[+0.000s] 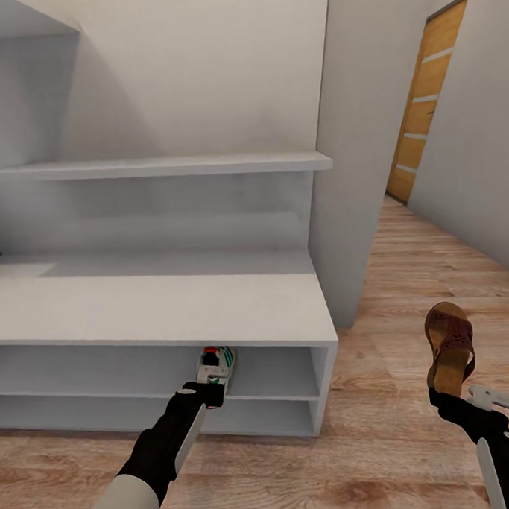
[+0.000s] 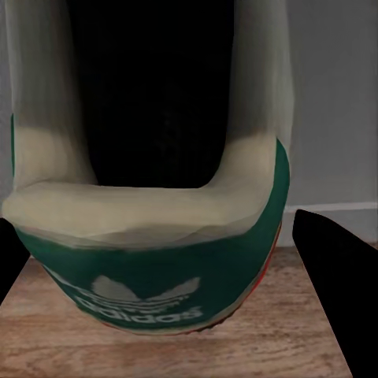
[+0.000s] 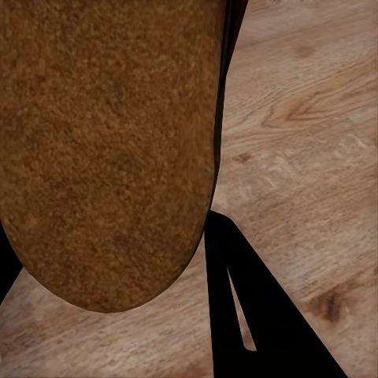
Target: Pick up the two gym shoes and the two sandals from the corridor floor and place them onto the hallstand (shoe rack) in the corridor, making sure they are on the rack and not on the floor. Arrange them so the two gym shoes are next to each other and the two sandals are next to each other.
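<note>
I had the left tool (image 1: pixel 209 393) clenched on the heel of a gym shoe (image 1: pixel 216 363), toe pointed into the upper low opening of the hallstand (image 1: pixel 160 304), just under its wide bench top. Holding it by the heel let me slide it in lengthwise without the arm fouling the shelf edge. In the left wrist view the shoe's green heel tab (image 2: pixel 150 268) sat between the dark fingers (image 2: pixel 335 276).

The right tool (image 1: pixel 450 405) gripped a sandal (image 1: pixel 449 345) upright, sole towards the wrist, well to the right of the hallstand and above the corridor floor (image 1: pixel 405 276). I judged it was parked there to wait its turn.
</note>
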